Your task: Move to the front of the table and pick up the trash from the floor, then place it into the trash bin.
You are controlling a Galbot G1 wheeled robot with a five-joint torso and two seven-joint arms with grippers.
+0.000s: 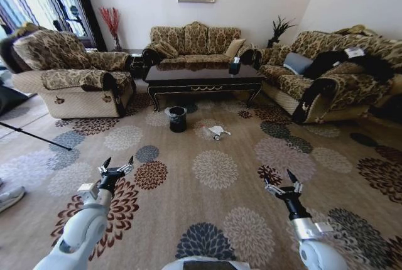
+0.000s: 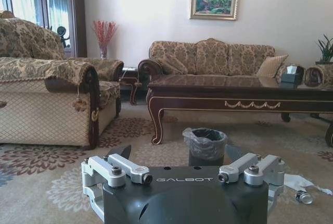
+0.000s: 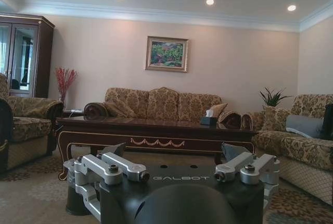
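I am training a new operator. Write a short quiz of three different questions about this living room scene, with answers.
1. True or false: the trash bin stands on the carpet in front of the table.
2. Which lies nearer the bin: the white paper or the armchair?
3. Fill in: the left gripper and right gripper both have ___ jaws.

Key: 1 true. 2 the white paper. 3 open.

Bright ceiling spots — recessed ceiling lamps.
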